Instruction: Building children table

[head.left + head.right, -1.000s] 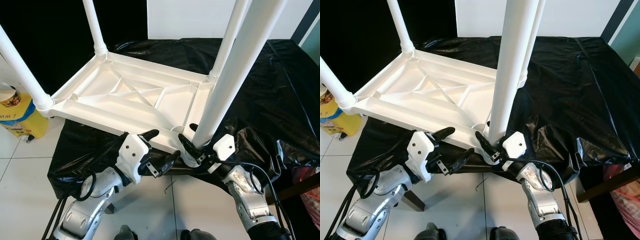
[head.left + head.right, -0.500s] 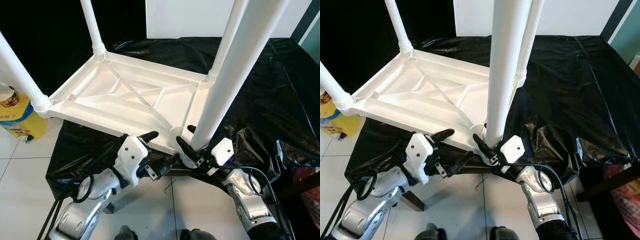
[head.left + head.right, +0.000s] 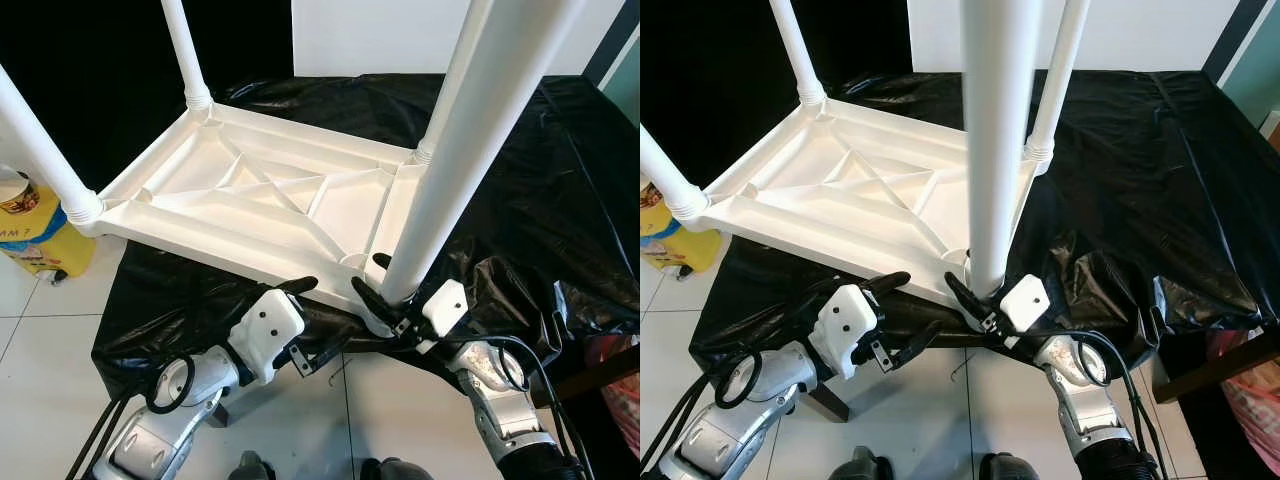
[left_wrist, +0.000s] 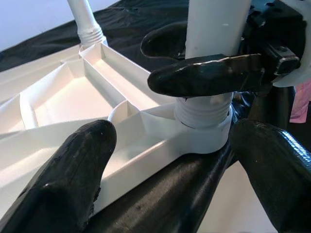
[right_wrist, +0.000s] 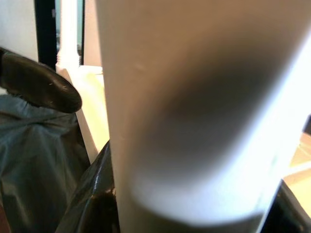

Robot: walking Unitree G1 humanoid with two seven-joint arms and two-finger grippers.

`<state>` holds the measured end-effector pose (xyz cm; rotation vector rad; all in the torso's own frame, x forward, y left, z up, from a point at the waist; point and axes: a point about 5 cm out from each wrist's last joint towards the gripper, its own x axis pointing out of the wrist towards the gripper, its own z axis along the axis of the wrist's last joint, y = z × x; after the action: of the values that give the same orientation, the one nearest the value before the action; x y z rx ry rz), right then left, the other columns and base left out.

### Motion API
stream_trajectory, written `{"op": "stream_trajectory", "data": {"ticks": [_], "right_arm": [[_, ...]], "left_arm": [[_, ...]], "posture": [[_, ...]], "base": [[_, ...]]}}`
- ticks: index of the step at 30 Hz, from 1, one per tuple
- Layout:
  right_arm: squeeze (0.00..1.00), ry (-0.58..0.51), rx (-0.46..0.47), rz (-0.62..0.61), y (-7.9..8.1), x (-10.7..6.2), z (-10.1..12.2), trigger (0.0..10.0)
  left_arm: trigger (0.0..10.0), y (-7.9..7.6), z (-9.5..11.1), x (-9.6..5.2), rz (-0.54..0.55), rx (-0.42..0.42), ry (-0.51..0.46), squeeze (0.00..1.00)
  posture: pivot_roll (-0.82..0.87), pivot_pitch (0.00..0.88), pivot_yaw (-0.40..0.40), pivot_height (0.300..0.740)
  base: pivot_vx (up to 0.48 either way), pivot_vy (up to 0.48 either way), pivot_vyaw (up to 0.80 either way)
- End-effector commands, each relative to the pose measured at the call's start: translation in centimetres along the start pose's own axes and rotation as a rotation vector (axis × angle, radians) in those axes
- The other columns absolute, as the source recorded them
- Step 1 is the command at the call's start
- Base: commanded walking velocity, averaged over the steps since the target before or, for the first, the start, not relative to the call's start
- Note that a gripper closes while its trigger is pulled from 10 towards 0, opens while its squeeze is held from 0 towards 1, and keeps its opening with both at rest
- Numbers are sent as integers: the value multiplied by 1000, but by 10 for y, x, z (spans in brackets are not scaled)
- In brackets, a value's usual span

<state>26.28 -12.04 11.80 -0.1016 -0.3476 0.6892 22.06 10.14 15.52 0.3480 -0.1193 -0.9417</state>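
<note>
Black plastic sheet [image 3: 520,170] draped over a table, crumpled and hanging off the near edge. On it, upside down, the white children's table top [image 3: 270,200], ribbed underside up, its left end jutting past the sheet's edge over the tiled floor [image 3: 40,340]. Four white legs standing up from the corners: far left leg [image 3: 185,50], near left leg [image 3: 40,150], far right leg [image 3: 1055,75], and the near right leg [image 3: 450,170], thickest in view and blocking much of the sheet behind it.

Right gripper [image 3: 378,288] clamped on the near right leg just above its threaded collar, one black finger either side, close to the socket at the top's near corner; seen from the right wrist, leg pressed up against the lens, blurred.

Left gripper [image 3: 318,322] spread wide and holding nothing, at the near rim of the top beside that same corner, one finger [image 3: 292,286] lying over the rim, the other below the edge.

Beyond the left end, on the floor, a yellow and blue container [image 3: 35,235], partly hidden behind the near left leg.
</note>
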Motion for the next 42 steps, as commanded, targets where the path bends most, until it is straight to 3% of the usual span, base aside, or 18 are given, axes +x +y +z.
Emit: {"op": "stream_trajectory", "data": {"ticks": [1, 7, 13, 21, 26, 37, 42], "right_arm": [[0, 141, 116, -39, 2, -16, -25, 10000], [0, 141, 114, -44, 1, -17, -26, 10000], [0, 157, -21, 41, 10, -22, -25, 10000], [0, 172, -79, 39, 11, -25, -25, 10000], [0, 185, -2, -52, 9, -27, -25, 10000], [0, 233, 8, -336, 6, -30, -22, 10000], [0, 238, 12, -351, 8, -28, -22, 10000]], "left_arm": [[10000, -8, -3, 0, -134, 7, 9, 0], [10000, -9, -3, 0, -136, 17, 6, 0], [10000, -8, -3, 1, -137, 29, 5, 0], [10000, -6, -4, 0, -137, 39, 7, 0], [10000, -6, -5, 1, -140, 50, 14, 0], [10000, -3, -8, 5, -127, 76, 19, 0], [10000, -3, -8, 5, -127, 79, 20, 0]], "posture": [[36, 121, -10, 740], [33, 114, -10, 740], [31, 110, -8, 740], [27, 117, -5, 740], [20, 125, -2, 740], [5, 139, 5, 740], [9, 141, 8, 740]], "base": [[0, 0, 0], [0, 0, 0], [0, 0, 0], [0, 0, 0], [0, 0, 0], [0, 0, 0], [0, 0, 0]]}}
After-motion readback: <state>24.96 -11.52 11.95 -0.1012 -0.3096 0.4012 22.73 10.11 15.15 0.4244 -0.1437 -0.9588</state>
